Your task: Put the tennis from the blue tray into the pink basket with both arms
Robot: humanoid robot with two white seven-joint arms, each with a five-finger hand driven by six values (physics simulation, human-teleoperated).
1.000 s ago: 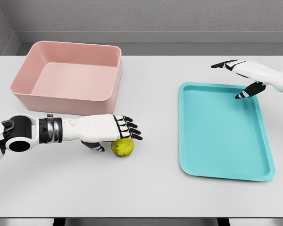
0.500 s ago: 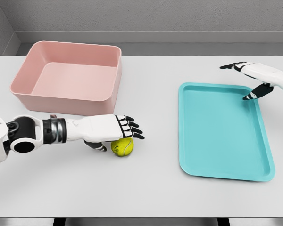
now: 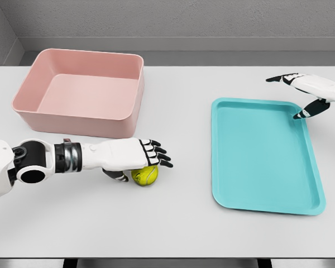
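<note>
Tennis ball [image 3: 145,176] outside tray [image 3: 262,195] and basket [image 3: 78,117]

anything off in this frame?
Nothing is spilled or damaged. One thing to note: the ball sits on the bare table, between the pink basket and the blue tray, in neither. The left hand lies over it, fingers extended, not gripping. The right hand hovers open at the tray's far right corner.

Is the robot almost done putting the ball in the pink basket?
About halfway. The ball is already off the tray and sits on the table by the basket. The left hand is over it, not clearly gripping. The right hand is open at the tray's far corner. Lifting the ball into the basket remains.
</note>
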